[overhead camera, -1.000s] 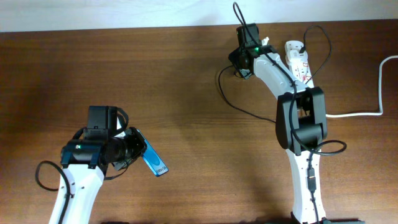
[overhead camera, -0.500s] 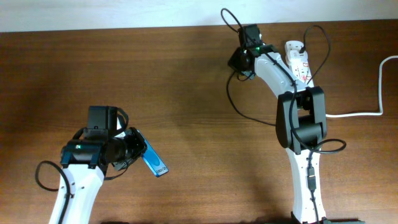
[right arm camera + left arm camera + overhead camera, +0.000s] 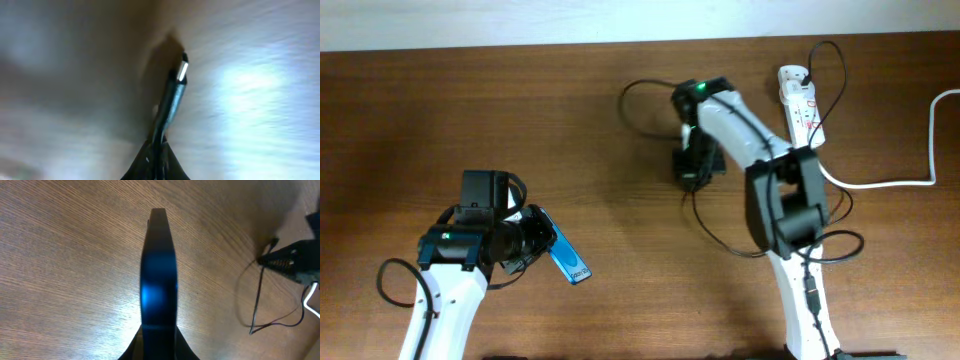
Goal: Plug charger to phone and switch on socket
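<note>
Left white-and-black arm [image 3: 445,300] comes up from the lower left of the overhead frame, with the black wrist turned toward frame right. Left end effector [image 3: 538,243] is clamped tight on the slim black-framed blue-screen phone [image 3: 568,262]. Right white arm [image 3: 790,290] runs up from bottom right. Its black elbow sits mid-right, the forearm leans to upper centre, and the wrist folds back down-frame. Right end effector [image 3: 694,168] is closed on the thin black charger plug [image 3: 175,92], fingertips meeting at bottom centre of the right wrist view.
</note>
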Robot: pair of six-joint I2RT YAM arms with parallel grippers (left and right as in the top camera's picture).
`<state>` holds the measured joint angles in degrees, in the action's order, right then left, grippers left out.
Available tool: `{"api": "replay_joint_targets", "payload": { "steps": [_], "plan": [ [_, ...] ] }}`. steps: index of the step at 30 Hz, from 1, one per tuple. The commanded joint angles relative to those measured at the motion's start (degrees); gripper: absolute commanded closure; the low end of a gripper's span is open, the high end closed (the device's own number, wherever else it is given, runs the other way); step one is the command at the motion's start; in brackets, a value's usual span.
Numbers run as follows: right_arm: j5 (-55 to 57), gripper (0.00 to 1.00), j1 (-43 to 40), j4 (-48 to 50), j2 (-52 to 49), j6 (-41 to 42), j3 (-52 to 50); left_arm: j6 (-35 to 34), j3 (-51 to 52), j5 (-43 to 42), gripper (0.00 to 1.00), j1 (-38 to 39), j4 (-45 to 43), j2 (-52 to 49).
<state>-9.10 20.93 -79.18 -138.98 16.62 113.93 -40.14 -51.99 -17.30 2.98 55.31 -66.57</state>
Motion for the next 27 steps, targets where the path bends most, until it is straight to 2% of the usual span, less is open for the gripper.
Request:
{"api": "replay_joint_targets", "payload": {
  "steps": [1,3,6,8,10,14,18,20,24,26,27],
  "plan": [
    [-0.63,0.95,5.11,-0.55,-1.09,-2.67,-0.66,-0.17,-0.37,-0.92,1.0,-0.15,-0.09,0.13],
    [-0.59,0.82,8.33,-0.28,-1.09,-2.69,-0.66,-0.17,-0.37,-0.92,1.0,-0.15,-0.09,0.13],
    [-0.61,0.69,10.69,0.46,-1.09,-2.69,-0.66,-0.17,-0.37,-0.92,1.0,-0.15,-0.07,0.13],
    [-0.61,0.53,10.93,0.52,-1.09,-2.69,-0.66,-0.17,-0.37,-0.92,1.0,-0.15,-0.09,0.13],
    [-0.68,0.48,10.19,0.5,-1.09,-2.69,-0.55,-0.17,-0.37,-0.92,1.0,-0.15,-0.09,0.13],
    [-0.85,0.46,8.15,0.96,-1.09,-2.58,-0.44,-0.17,-0.37,-0.92,1.0,-0.15,-0.09,0.13],
    [-0.94,0.45,5.99,2.8,-1.09,3.85,-0.44,-0.17,-0.37,-0.92,1.0,-0.15,0.13,0.13],
    [-1.05,0.4,5.9,3.8,-1.09,3.82,-0.44,-0.17,-0.37,-0.9,1.0,-0.15,0.09,0.13],
    [-3.37,0.4,5.9,7.23,-1.11,3.85,-0.59,-0.15,-0.37,-0.87,1.0,-0.15,0.09,0.13],
    [-3.37,0.42,5.9,8.55,-1.11,5.51,-1.07,-0.15,-0.37,-0.87,1.0,-0.15,0.09,0.13],
    [-3.37,0.52,5.9,8.59,-1.11,6.91,-1.55,-0.15,-0.37,-0.87,1.0,-0.15,0.09,0.13]
  ]
}}
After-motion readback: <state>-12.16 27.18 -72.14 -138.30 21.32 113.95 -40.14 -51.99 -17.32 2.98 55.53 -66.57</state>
